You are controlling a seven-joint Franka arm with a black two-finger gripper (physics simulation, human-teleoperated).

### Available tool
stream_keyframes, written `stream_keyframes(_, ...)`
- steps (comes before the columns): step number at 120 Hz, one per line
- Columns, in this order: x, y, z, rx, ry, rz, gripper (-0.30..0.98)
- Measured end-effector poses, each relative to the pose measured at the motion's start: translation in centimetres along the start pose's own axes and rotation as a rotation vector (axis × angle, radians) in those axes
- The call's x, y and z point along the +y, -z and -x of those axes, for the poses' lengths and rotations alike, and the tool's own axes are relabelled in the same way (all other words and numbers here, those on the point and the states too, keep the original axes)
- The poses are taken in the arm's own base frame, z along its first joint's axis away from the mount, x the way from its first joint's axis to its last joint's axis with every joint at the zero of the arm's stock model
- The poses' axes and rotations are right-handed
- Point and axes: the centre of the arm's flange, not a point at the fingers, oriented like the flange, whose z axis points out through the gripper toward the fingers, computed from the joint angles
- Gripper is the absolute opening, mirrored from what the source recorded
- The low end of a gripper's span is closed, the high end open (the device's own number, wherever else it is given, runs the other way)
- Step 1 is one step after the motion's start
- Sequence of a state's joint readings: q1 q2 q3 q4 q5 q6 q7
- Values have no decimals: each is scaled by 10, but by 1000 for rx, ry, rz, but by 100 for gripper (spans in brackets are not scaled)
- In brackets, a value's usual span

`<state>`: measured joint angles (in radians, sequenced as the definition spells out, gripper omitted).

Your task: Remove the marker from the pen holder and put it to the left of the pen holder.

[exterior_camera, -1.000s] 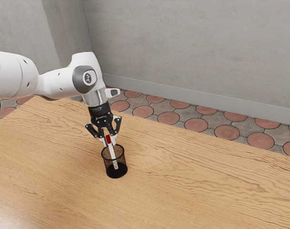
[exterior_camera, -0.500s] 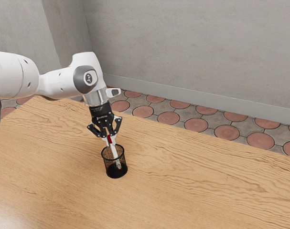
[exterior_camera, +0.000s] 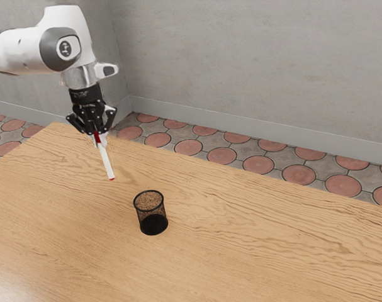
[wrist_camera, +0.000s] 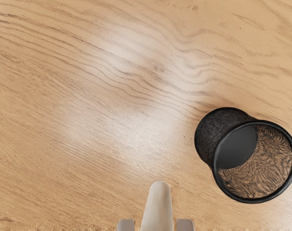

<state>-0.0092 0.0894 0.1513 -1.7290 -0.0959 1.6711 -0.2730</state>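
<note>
One wood tbl (exterior_camera: pixel 272 251) w/ holder (exterior_camera: pixel 153 224), tiled flr (exterior_camera: pixel 222 155) beyond.

The pen holder (exterior_camera: pixel 151 212) stands on the table (exterior_camera: pixel 272 251). Toward the exterior view's left, the marker (exterior_camera: pixel 107 163) hangs above the table (in the gripper (exterior_camera: pixel 98 141)).

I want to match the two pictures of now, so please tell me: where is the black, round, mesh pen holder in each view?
Exterior view: the black, round, mesh pen holder stands on the brown wooden table, lower than the white, stick-shaped marker, slightly left of the exterior view's centre.
Wrist view: the pen holder is beside the marker's free end, its open top showing.
Shared landmark: the marker, held in the end effector.
</note>
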Motion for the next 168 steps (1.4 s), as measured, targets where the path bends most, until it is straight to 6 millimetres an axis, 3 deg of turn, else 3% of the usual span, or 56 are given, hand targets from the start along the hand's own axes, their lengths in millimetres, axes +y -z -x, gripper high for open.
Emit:
stream_keyframes(12, -10, -17, 2, -59, -28, -154, -9)
stream_keyframes(34, 24, -110, -1, -259, -137, -431, -9)
stream_keyframes(46, 39, -154, -3, -342, -173, -503, -9)
stream_keyframes(58, 41, -194, -10, -404, -181, -520, -9)
stream_keyframes(78, 44, -215, -14, -427, -186, -511, -9)
stream_keyframes(104, 47, -222, -15, -429, -194, -497, -9)
stream_keyframes(123, 50, -225, -14, -436, -194, -479, 27)
stream_keyframes(135, 54, -224, -12, -434, -201, -472, 43)
stream_keyframes(140, 61, -213, -11, -416, -211, -452, 47)
stream_keyframes(144, 69, -180, -6, -366, -224, -407, 50)
stream_keyframes(148, 81, -115, 13, -265, -249, -339, 53)
stream_keyframes(153, 88, -25, 51, -116, -290, -256, 56)
stream_keyframes(157, 89, 30, 75, -15, -317, -212, 58)
stream_keyframes(163, 93, 93, 99, 114, -346, -176, 60)
stream_keyframes(168, 94, 119, 110, 167, -360, -162, 61)
